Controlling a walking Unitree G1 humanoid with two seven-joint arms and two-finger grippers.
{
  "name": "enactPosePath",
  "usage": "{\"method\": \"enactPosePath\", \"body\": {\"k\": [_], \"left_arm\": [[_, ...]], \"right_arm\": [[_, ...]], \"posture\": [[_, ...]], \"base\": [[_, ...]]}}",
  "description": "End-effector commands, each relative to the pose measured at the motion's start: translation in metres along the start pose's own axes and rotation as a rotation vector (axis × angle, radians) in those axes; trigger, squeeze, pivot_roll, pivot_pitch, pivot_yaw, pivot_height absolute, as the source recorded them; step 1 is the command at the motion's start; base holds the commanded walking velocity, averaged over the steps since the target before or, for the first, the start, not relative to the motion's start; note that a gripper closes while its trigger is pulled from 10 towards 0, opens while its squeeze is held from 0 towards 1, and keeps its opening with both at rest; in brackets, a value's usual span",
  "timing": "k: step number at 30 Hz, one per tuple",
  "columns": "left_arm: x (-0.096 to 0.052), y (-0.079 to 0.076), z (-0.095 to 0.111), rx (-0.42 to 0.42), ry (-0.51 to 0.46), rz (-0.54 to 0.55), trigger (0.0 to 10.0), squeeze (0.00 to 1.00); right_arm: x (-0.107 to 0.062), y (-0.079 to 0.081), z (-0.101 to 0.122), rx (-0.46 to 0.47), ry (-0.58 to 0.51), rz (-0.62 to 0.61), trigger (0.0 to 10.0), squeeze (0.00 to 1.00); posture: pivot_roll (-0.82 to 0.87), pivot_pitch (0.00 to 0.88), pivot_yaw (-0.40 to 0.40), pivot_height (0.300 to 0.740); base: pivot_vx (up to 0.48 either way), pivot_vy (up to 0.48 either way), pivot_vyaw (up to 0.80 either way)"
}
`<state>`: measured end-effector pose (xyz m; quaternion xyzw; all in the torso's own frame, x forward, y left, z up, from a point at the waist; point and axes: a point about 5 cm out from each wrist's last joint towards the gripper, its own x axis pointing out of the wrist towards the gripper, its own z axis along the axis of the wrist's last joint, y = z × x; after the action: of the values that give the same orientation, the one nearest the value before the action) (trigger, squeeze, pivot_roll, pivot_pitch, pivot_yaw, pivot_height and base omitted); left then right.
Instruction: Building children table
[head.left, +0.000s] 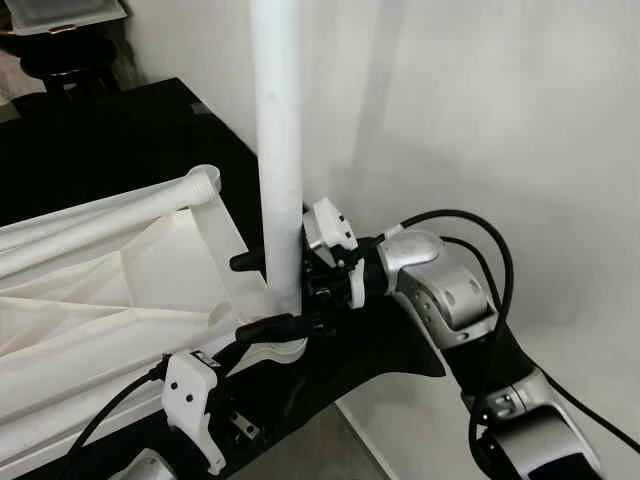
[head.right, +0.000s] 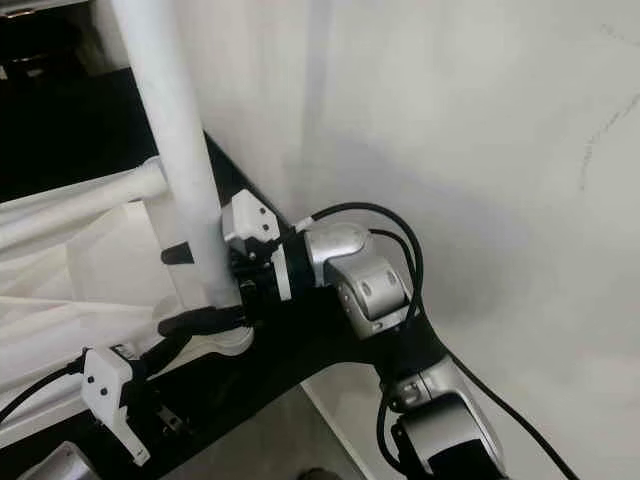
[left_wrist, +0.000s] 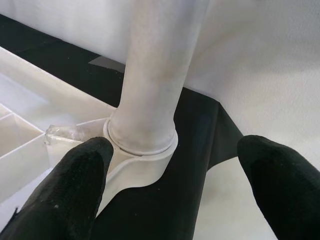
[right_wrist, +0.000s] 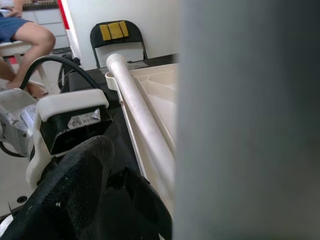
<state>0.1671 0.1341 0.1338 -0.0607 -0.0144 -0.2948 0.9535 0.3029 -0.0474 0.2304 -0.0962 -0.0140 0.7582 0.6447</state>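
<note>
Two claws meet at one upright leg, seated in the upturned tabletop's corner socket on black matting. Right claw is open around it low down; left claw, released, straddles its base, equally near.

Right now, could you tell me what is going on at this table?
The robot is assembling an upturned white plastic children's table on a black mat. Its right hand is open around the upright white tubular leg just above its corner socket. The left hand waits open beside that socket. Another white leg lies across the tabletop.
</note>
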Motion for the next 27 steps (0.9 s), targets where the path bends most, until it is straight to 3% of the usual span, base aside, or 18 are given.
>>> {"method": "enactPosePath", "body": {"k": [1,2,3,4,13,17,23,24,26,27], "left_arm": [[-0.002,-0.002,-0.003,-0.005,0.024,-0.003,10.0,0.00],[-0.002,-0.002,-0.003,-0.006,0.024,-0.002,10.0,0.00],[-0.002,-0.002,-0.003,-0.006,0.023,-0.002,10.0,0.00],[-0.001,-0.003,-0.003,-0.006,0.022,-0.002,10.0,0.00],[-0.001,-0.001,-0.004,-0.006,0.021,-0.001,10.0,0.00],[-0.001,0.000,-0.004,-0.004,0.022,-0.002,10.0,0.00],[-0.002,0.002,-0.003,-0.002,0.022,0.000,10.0,0.00],[-0.002,0.004,-0.003,0.000,0.023,0.001,10.0,0.00],[-0.002,0.004,-0.003,0.000,0.023,0.001,10.0,0.00],[-0.002,0.005,-0.003,0.002,0.024,0.002,10.0,0.00]], "right_arm": [[-0.003,-0.001,0.000,0.007,-0.016,0.016,8.6,0.00],[-0.007,-0.002,-0.003,0.034,-0.020,0.022,6.7,0.00],[-0.010,-0.003,-0.006,0.052,-0.023,0.021,0.4,0.00],[-0.012,-0.003,-0.007,0.062,-0.024,0.021,0.0,0.00],[-0.029,-0.004,-0.013,0.074,-0.035,-0.009,0.0,0.00],[-0.034,-0.008,-0.014,0.067,-0.043,-0.131,0.0,0.00],[-0.028,-0.007,-0.022,0.126,-0.133,-0.576,0.0,0.00],[-0.033,-0.014,-0.038,0.156,-0.018,-0.980,0.0,0.00],[-0.033,-0.014,-0.038,0.156,-0.018,-0.980,0.0,0.00],[-0.040,-0.015,-0.049,0.159,0.078,-1.275,0.0,0.00]], "posture": [[-0.21,0.162,-0.068,0.740],[-0.21,0.157,-0.067,0.740],[-0.22,0.154,-0.068,0.740],[-0.22,0.154,-0.068,0.740],[-0.23,0.141,-0.062,0.740],[-0.23,0.144,-0.063,0.740],[-0.24,0.153,-0.060,0.740],[-0.25,0.158,-0.057,0.740],[-0.25,0.158,-0.057,0.740],[-0.26,0.162,-0.053,0.740]], "base": [[0.000,0.000,0.00],[0.000,0.000,0.00],[0.000,0.000,0.00],[0.000,0.000,0.00],[0.000,0.000,0.00],[0.000,0.000,0.00],[0.000,0.000,0.00],[0.000,0.000,0.00],[0.000,0.000,0.00],[0.000,0.000,0.00]]}}
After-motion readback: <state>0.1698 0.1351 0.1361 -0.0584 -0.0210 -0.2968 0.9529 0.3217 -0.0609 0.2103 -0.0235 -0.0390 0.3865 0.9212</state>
